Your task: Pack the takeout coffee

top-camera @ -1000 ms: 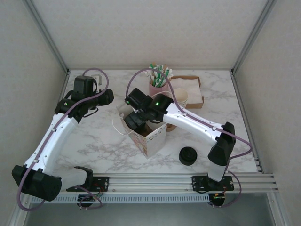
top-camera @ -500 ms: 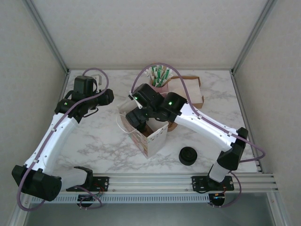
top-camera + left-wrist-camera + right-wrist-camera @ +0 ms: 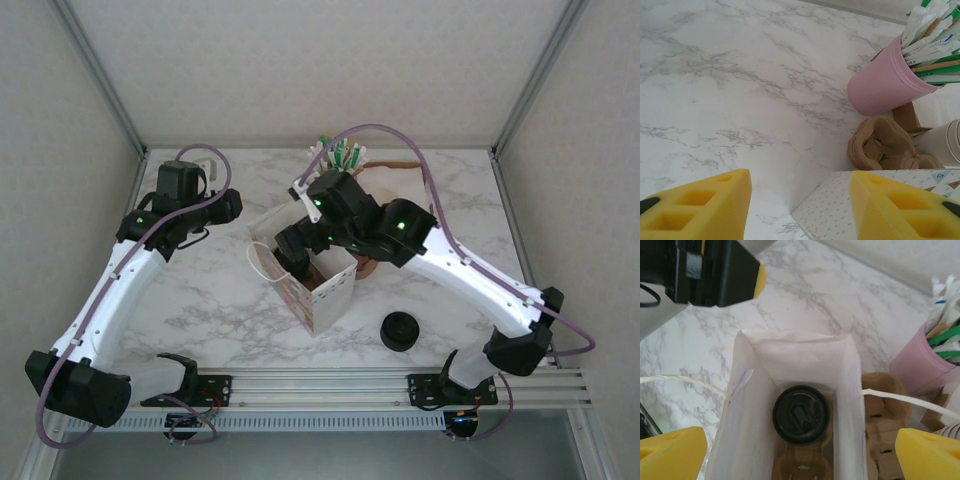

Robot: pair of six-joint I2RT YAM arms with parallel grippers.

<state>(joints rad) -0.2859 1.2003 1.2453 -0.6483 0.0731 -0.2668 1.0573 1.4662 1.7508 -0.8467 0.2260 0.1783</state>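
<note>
The white paper bag [image 3: 795, 365] stands open in the middle of the table [image 3: 200, 290]. At its bottom sits a brown pulp cup carrier [image 3: 800, 467] with a black-lidded cup [image 3: 801, 415] in one well. A second brown carrier [image 3: 885, 425] lies on the table just right of the bag, also in the left wrist view [image 3: 882, 150]. My right gripper [image 3: 801, 440] hovers open above the bag's mouth, holding nothing. My left gripper [image 3: 800, 200] is open and empty beside the bag's corner [image 3: 840, 207], to its left in the top view [image 3: 228, 205].
A pink cup of straws [image 3: 885, 82] stands behind the bag, with white paper cups [image 3: 945, 145] and a cardboard tray [image 3: 400, 165] to its right. A loose round black lid [image 3: 400, 331] lies near the front rail. The bag's string handles [image 3: 910, 402] hang outward.
My right gripper has risen out of the bag and pulled back toward the far side, its elbow swinging right. The bag's mouth shows more. The left arm has stayed put.
</note>
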